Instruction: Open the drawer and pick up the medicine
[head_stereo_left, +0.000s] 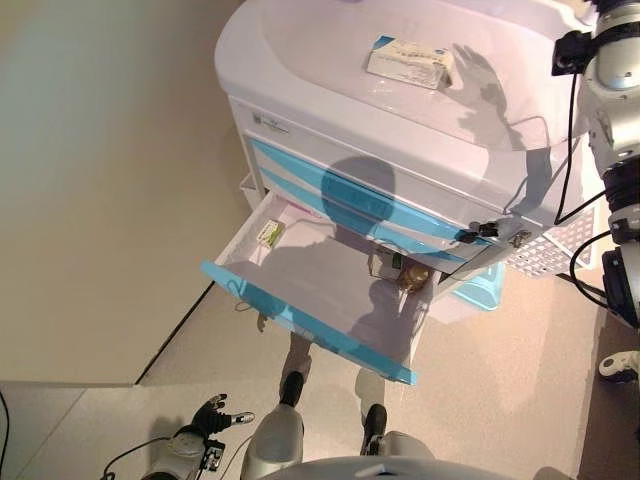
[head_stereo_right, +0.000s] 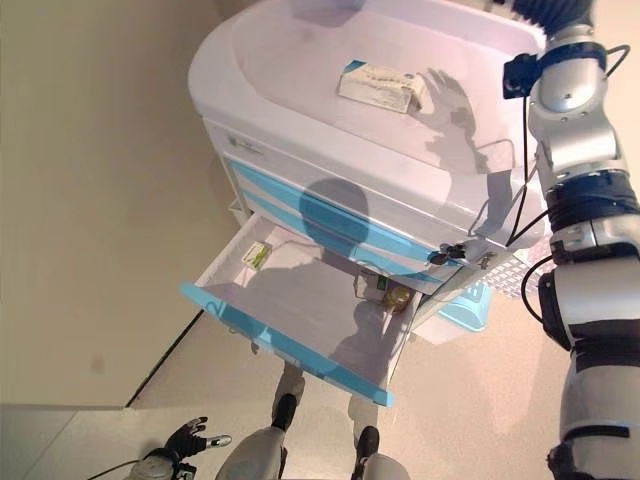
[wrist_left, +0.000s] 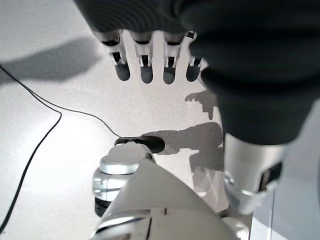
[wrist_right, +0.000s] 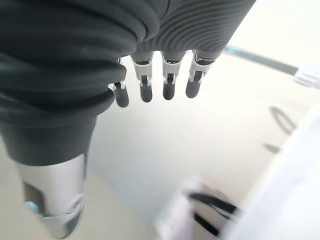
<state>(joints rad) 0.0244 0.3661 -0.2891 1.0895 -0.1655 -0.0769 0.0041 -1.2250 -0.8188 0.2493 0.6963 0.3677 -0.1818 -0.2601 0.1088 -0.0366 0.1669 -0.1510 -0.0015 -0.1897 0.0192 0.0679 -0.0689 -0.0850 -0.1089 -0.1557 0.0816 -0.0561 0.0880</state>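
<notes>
I see a white-and-blue medical cart (head_stereo_left: 420, 150) on beige floor (head_stereo_left: 100, 200), drawer (head_stereo_left: 320, 290) open; a medicine box (head_stereo_left: 408, 62) lies on top. Left robot hand (head_stereo_left: 212, 415) hangs low, fingers relaxed; right robot hand (wrist_right: 165, 75) is likewise slack and empty. Print unreadable.

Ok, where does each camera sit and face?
Left eye view: head, looking down on the open drawer; left hand low, right arm at the edge.
Right eye view: same drawer and left hand, slightly offset.
Left wrist view: along its straight fingers at the floor.
Right wrist view: along right hand, open, holding nothing.
</notes>
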